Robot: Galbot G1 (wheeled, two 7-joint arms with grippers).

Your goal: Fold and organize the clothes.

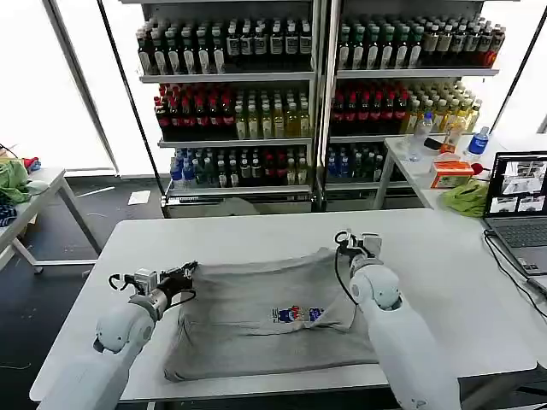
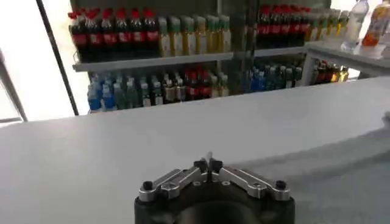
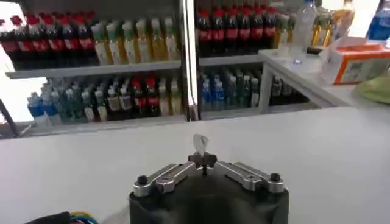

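A grey T-shirt (image 1: 256, 316) with a small multicolour chest print (image 1: 297, 314) lies partly folded on the white table (image 1: 444, 282). At the shirt's far left corner my left gripper (image 1: 190, 272) is shut on the fabric. My right gripper (image 1: 346, 241) is shut on the far right corner. In the left wrist view the gripper (image 2: 208, 164) has its fingers closed on a thin sliver of cloth, and the grey shirt (image 2: 347, 176) spreads off to one side. The right wrist view shows that gripper (image 3: 202, 159) closed, with a tuft of cloth (image 3: 200, 145) poking out past the tips.
An open laptop (image 1: 518, 201) sits at the table's right edge. Behind it a side table carries a lime-green cloth (image 1: 466, 198), an orange box (image 1: 450, 173) and bottles. Shelves of drinks (image 1: 308, 94) fill the back. More cloths lie on a small table (image 1: 13, 184) at far left.
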